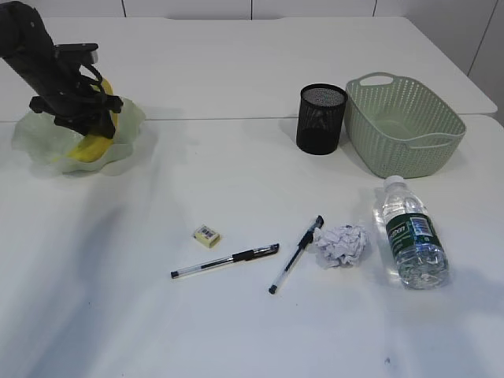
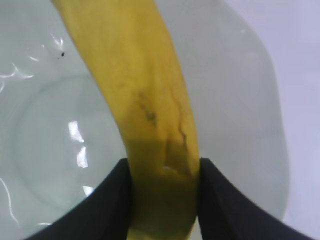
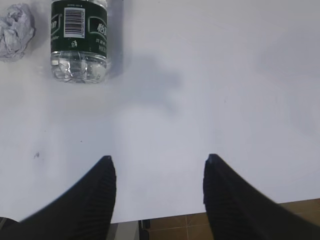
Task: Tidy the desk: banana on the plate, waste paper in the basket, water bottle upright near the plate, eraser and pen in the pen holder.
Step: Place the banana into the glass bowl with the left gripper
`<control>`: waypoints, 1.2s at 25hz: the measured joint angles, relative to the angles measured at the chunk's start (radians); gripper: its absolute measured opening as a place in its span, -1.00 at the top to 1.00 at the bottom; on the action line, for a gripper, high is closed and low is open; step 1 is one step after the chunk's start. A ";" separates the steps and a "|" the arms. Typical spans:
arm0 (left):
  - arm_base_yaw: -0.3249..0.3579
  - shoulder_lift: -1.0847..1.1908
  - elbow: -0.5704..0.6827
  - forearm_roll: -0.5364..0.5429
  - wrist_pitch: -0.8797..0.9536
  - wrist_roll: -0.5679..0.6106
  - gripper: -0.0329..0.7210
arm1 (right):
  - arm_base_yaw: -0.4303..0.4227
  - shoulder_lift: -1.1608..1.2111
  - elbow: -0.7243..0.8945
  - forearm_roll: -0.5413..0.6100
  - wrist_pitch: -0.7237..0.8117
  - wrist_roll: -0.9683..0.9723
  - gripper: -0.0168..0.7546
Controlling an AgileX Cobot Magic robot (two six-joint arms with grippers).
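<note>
My left gripper [image 1: 88,127] is shut on the yellow banana [image 1: 93,147] and holds it low over the pale green plate [image 1: 130,126] at the far left. In the left wrist view both fingers press the banana [image 2: 145,100] above the glassy plate [image 2: 45,130]. The water bottle [image 1: 411,236] lies on its side at the right, beside the crumpled waste paper [image 1: 342,245]. An eraser [image 1: 206,235] and two pens [image 1: 228,261] [image 1: 297,253] lie mid-table. My right gripper [image 3: 159,160] hangs open over bare table near the front edge, with the bottle [image 3: 77,35] and paper [image 3: 15,30] ahead to its left.
The black mesh pen holder [image 1: 321,118] and the green woven basket [image 1: 403,122] stand side by side at the back right. The table's front edge [image 3: 200,209] runs just under my right fingers, with brown floor beyond it.
</note>
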 joint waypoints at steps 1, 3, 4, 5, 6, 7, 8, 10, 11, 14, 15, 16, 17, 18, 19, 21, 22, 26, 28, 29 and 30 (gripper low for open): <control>0.000 0.000 0.000 0.000 0.002 0.000 0.21 | 0.000 0.000 0.000 0.000 0.000 0.000 -0.13; 0.000 0.000 0.000 0.000 0.008 0.000 0.21 | 0.000 0.000 0.000 0.000 0.000 0.000 -0.13; 0.000 0.000 0.000 0.000 0.008 0.000 0.21 | 0.000 0.000 0.000 0.000 -0.002 0.000 -0.13; 0.000 0.000 0.000 0.000 0.008 0.000 0.21 | 0.000 0.000 0.000 0.000 -0.005 0.000 -0.13; 0.000 0.000 0.000 0.000 0.008 0.000 0.21 | 0.000 0.000 0.000 0.000 -0.006 0.000 -0.13; 0.000 0.000 0.000 0.000 0.008 0.000 0.20 | 0.000 0.000 0.000 0.000 -0.008 0.000 -0.13; 0.000 0.000 0.000 0.000 0.008 0.000 0.20 | 0.000 0.000 0.000 0.000 -0.011 0.000 -0.13; 0.000 0.000 0.000 0.000 0.002 0.000 0.19 | 0.000 0.000 0.000 0.000 -0.011 0.000 -0.13; 0.000 0.000 0.000 0.000 0.002 0.000 0.19 | 0.000 0.000 0.000 0.000 -0.011 0.000 -0.13; 0.000 0.000 0.000 0.000 0.002 0.000 0.18 | 0.000 0.000 0.000 0.000 -0.011 0.000 -0.13; 0.000 0.000 0.000 0.000 0.002 0.000 0.17 | 0.000 0.000 0.000 0.000 -0.011 0.000 -0.13; 0.000 0.000 0.000 -0.002 0.002 0.000 0.17 | 0.000 0.000 0.000 0.000 -0.011 0.000 -0.13; 0.000 0.000 0.000 -0.007 0.002 0.000 0.16 | 0.000 0.000 0.000 0.000 -0.011 0.000 -0.13; 0.000 0.000 0.000 -0.009 0.001 0.000 0.14 | 0.000 0.000 0.000 0.000 -0.011 0.000 -0.13; 0.000 0.000 0.000 -0.009 0.000 0.000 0.12 | 0.000 0.000 0.000 0.000 -0.011 0.000 -0.13; 0.000 0.000 0.000 -0.013 -0.005 0.000 0.09 | 0.000 0.000 0.000 0.002 -0.011 0.000 -0.13; 0.000 0.000 0.000 -0.015 -0.006 0.000 0.06 | 0.000 0.000 0.000 0.006 -0.011 0.000 -0.13; 0.000 0.000 0.000 -0.019 -0.016 0.000 -0.02 | 0.000 0.000 0.000 0.013 -0.011 0.000 -0.13; 0.000 0.000 0.000 -0.019 -0.019 0.000 -0.03 | 0.000 0.002 0.000 0.034 -0.011 0.000 -0.13; 0.000 0.000 -0.002 -0.019 -0.019 0.000 -0.03 | 0.000 0.004 0.000 0.050 -0.011 0.000 -0.13; 0.000 0.000 -0.004 -0.020 -0.019 0.000 -0.03 | 0.000 0.008 0.000 0.064 -0.011 0.000 -0.13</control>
